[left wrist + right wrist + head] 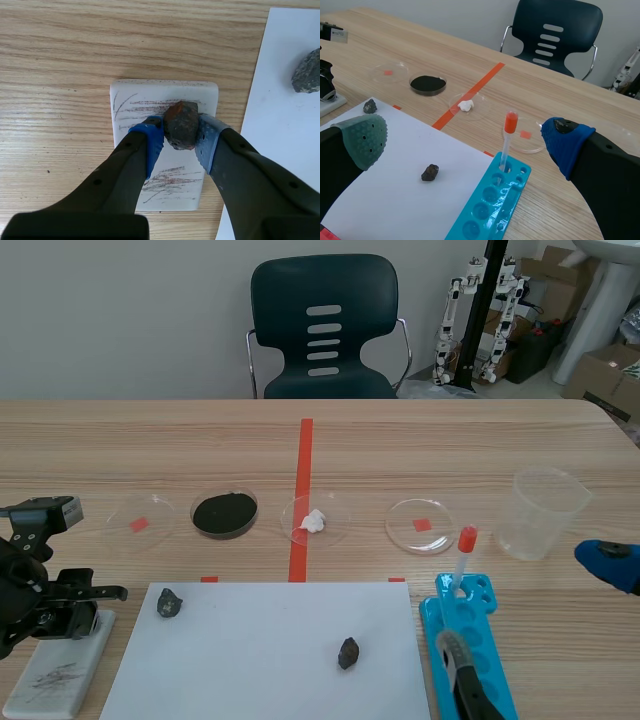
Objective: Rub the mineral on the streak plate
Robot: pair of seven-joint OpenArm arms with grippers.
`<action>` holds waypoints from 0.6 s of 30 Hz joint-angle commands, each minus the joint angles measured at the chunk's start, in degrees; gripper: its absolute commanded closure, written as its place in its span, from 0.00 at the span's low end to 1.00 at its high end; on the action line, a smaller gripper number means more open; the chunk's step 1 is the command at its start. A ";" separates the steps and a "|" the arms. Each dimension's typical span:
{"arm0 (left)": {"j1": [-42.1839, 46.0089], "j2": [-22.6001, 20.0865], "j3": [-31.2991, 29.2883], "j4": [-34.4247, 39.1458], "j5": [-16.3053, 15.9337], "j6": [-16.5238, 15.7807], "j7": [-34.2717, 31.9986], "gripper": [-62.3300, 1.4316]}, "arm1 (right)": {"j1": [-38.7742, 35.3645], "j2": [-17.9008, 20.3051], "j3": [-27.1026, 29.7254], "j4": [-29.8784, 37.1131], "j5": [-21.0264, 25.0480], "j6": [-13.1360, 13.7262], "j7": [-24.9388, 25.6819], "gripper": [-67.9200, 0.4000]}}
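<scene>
A dark reddish-brown mineral (pixel 181 125) is pinched between the blue pads of my left gripper (pixel 179 136), which is shut on it just over the white streak plate (pixel 135 102). The plate (pixel 62 672) lies at the table's near left and carries dark scratch marks. In the scene view the left gripper (pixel 62 612) hovers at the plate's far end. Two more minerals, a grey one (pixel 169 603) and a dark one (pixel 347 652), rest on the white paper sheet (pixel 260 660). My right gripper (pixel 465 137) is open at the near right, holding nothing.
A turquoise test-tube rack (pixel 470 650) with a red-capped tube (pixel 463 555) stands right of the paper. Behind the paper sits a row of petri dishes: one with black powder (pixel 224 513), one with white bits (pixel 314 521), two empty. A clear plastic cup (pixel 541 512) is at far right.
</scene>
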 commanded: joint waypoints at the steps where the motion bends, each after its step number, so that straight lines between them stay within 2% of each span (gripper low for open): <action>1: 0.79 1.40 0.68 -0.39 -0.31 -0.46 0.07 0.87 | -0.11 0.61 0.04 0.48 0.61 0.04 1.01 0.04; 6: 0.79 1.38 0.68 -0.39 9.60 4.09 1.51 0.87 | -0.11 0.61 0.04 0.48 0.61 0.04 1.01 0.04; 9: 0.79 1.38 0.68 -0.39 13.99 5.75 2.14 0.87 | -0.11 0.61 0.04 0.48 0.61 0.04 1.01 0.04; 13: 0.79 1.38 0.68 -0.39 16.87 7.80 2.21 0.87 | -0.11 0.61 0.04 0.48 0.61 0.04 1.01 0.04; 18: 0.79 1.38 0.68 -0.39 18.25 8.74 2.21 0.87 | -0.11 0.61 0.04 0.48 0.61 0.04 1.01 0.04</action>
